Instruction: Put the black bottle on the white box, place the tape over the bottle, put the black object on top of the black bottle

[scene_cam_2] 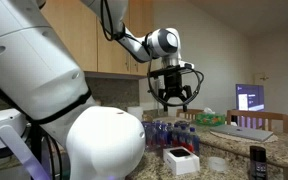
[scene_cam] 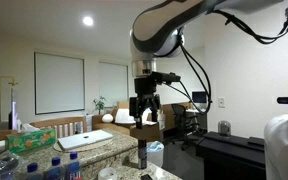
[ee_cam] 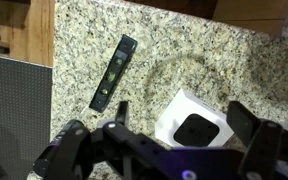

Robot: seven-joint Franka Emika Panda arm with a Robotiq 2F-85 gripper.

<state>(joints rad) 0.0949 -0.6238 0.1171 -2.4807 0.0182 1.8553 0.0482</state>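
Exterior view: small upright black bottle (scene_cam_2: 257, 163)

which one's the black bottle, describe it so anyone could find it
Start at the granite counter, then find the white box. The black bottle stands upright alone, off to its side, dark and opaque, unlike the clear blue-capped bottles clustered behind.

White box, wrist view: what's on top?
A black rounded-square object sits on the flat white box. The surface beneath it is covered; the box's near edge is hidden.
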